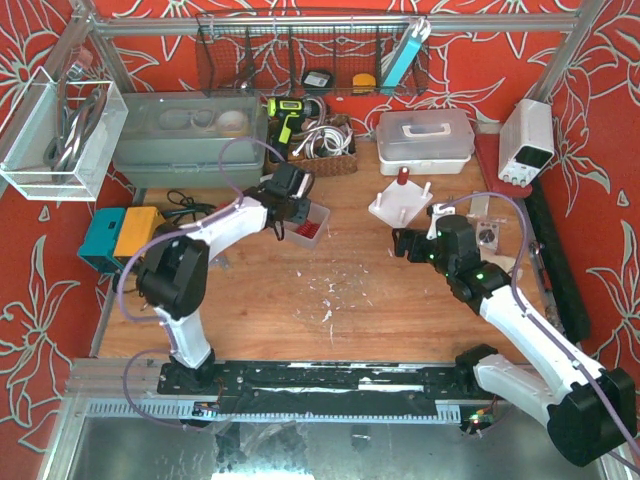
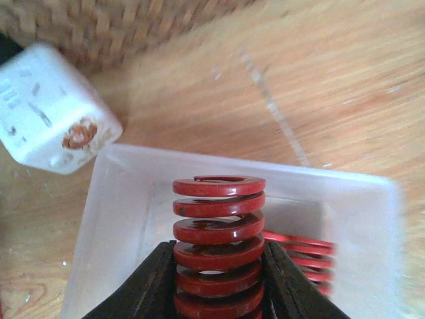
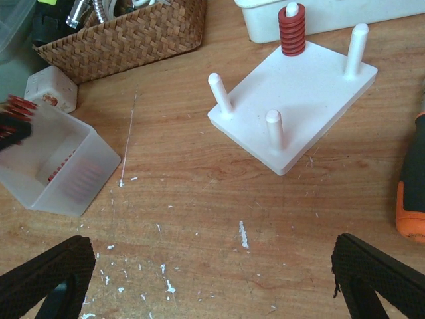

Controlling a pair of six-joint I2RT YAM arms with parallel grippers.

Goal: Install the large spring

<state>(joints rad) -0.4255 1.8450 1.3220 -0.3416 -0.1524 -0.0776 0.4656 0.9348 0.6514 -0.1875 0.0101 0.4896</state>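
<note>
My left gripper (image 2: 219, 279) is shut on a thick red large spring (image 2: 218, 232), which stands upright between the black fingers (image 2: 143, 282) just above a translucent white bin (image 2: 119, 219). Thinner red springs (image 2: 305, 256) lie in that bin. In the top view the left gripper (image 1: 290, 212) hangs over the bin (image 1: 318, 218). A white peg board (image 3: 299, 100) with four pegs lies tilted to the right, and a red spring (image 3: 291, 33) sits on its far peg. My right gripper (image 3: 212, 279) is open over bare wood, just in front of the board.
A woven basket (image 3: 119, 33) and a small white cube (image 3: 52, 90) sit behind the bin. An orange-handled tool (image 3: 413, 179) lies right of the board. A white lidded box (image 1: 425, 140) stands behind the board. A grey power supply (image 1: 527, 140) is at the far right.
</note>
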